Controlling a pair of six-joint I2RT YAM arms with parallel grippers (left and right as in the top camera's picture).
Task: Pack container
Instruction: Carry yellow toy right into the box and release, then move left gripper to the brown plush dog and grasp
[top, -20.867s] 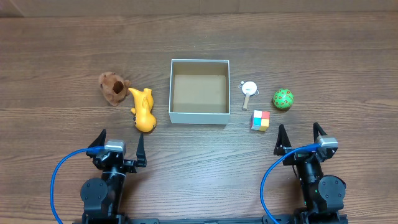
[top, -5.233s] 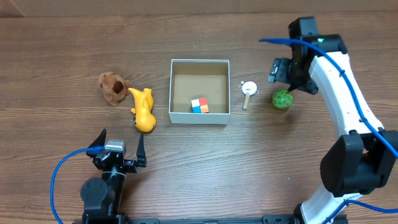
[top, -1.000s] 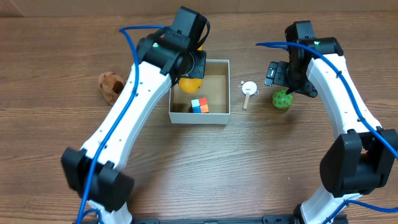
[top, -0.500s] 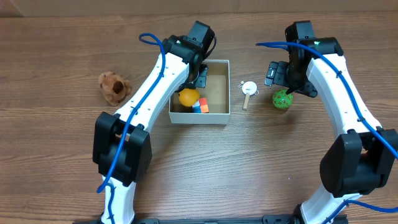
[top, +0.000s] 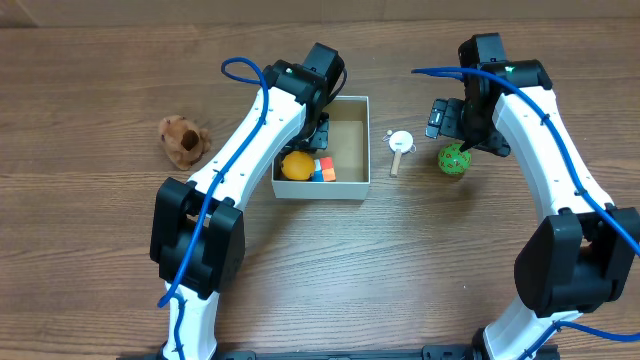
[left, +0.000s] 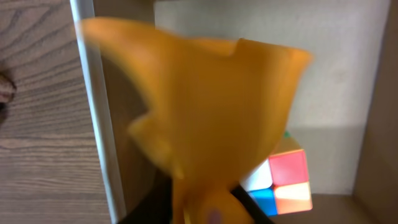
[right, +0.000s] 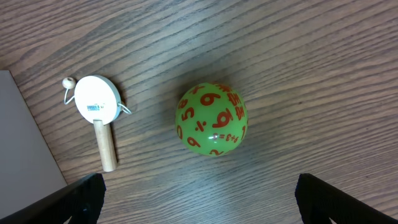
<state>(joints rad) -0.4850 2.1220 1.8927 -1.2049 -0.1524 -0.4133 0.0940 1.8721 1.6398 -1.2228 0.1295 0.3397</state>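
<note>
**A:** What are the left fingers doing?

**B:** Only dark slivers of the left fingers (left: 146, 211) show, at the bottom edge of the wrist view. A blurred yellow toy animal (left: 205, 106) fills most of that view in front of them. I cannot tell whether they are spread or pinching it.

**A:** Where is that toy, seen from overhead?

**B:** It is inside the container (top: 320, 190), in the 7 o'clock corner. A small colour cube (top: 322, 170) sits at its 3 o'clock side, touching it or very nearly. The left wrist hangs over the container's 11 o'clock corner.

**A:** And the right side?

**B:** The right fingers (right: 84, 199) are spread wide and hold nothing, with bare wood between them. A green ball with orange numbers (right: 211, 119) lies ahead of the gap, at 12 o'clock in that wrist view, apart from both fingers. At the ball's 9 to 10 o'clock lies a small white hand drum on a wooden stick (right: 97, 102), not touching it.

**A:** So where does the container stand?

**B:** It stands open side up near the middle of the wooden surface (top: 320, 280). With the far edge taken as 12 o'clock, the drum is just beside it at 3 o'clock and the ball is beyond the drum. A brown plush toy (top: 182, 141) lies well apart at 9 o'clock.
</note>
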